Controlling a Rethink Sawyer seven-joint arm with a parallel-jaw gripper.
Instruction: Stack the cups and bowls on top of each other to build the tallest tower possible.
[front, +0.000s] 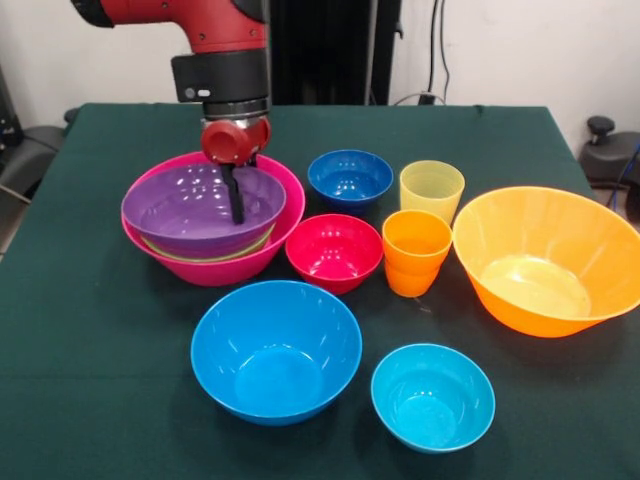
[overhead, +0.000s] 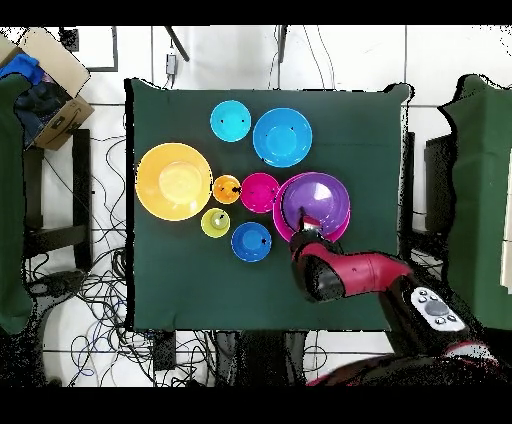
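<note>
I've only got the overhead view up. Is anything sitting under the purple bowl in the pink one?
Observer: Yes. In the front view the rim of a green bowl shows between the purple bowl and the pink bowl.
Operator: Is the pincer above the purple bowl or down in it?
Observer: The pincer reaches below the purple rim, into the bowl.
Operator: Does the purple bowl sit deep in the pink one?
Observer: No. On the near side its rim stands above the pink rim.
</note>
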